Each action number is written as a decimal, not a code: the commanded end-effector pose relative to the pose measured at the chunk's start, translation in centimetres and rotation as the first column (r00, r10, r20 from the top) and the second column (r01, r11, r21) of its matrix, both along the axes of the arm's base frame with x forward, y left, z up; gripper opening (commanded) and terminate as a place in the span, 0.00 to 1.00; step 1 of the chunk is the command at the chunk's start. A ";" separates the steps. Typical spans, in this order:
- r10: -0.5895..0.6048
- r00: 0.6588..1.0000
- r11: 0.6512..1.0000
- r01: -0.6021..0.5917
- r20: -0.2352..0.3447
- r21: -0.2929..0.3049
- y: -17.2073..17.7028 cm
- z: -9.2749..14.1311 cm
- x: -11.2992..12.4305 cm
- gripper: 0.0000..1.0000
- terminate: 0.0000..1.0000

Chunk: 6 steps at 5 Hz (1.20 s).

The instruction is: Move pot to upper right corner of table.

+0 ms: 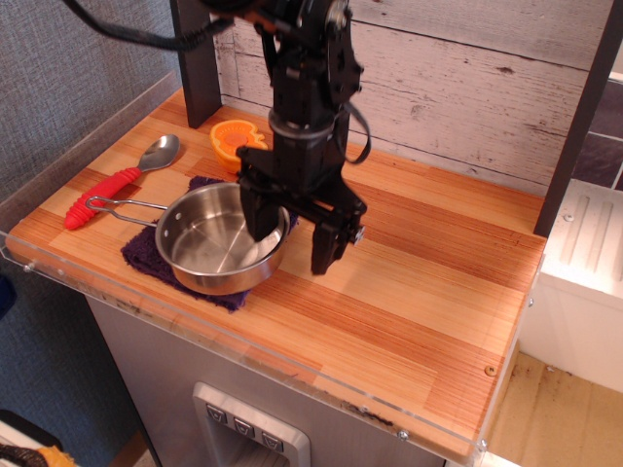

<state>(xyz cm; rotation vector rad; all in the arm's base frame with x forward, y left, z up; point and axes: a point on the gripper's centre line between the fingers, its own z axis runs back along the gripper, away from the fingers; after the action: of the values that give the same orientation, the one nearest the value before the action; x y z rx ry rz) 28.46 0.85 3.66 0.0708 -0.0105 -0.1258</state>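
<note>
Straddling the right rim of the pot (220,239), our gripper (291,234) is spread wide and holds nothing: one finger hangs inside the bowl, the other outside over the table (419,292). The pot sits on the purple cloth (146,255) at the table's front left, its wire handle pointing toward the red-handled spoon (117,182). We judge this the grasp step; next we close on the rim, lift, and carry toward the upper right corner.
</note>
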 end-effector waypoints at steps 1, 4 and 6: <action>0.006 1.000 1.000 -0.006 0.017 -0.013 0.5 -0.2 0.0 0.00 0.00; 0.002 0.999 0.999 0.000 0.032 -0.042 1.2 0.9 -0.5 0.00 0.00; -0.165 0.983 0.985 0.169 0.086 -0.043 -1.3 4.9 -0.4 0.00 0.00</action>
<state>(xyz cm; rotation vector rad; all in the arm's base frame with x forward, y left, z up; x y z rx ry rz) 27.57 -0.75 7.20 0.0165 -0.0431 -0.2927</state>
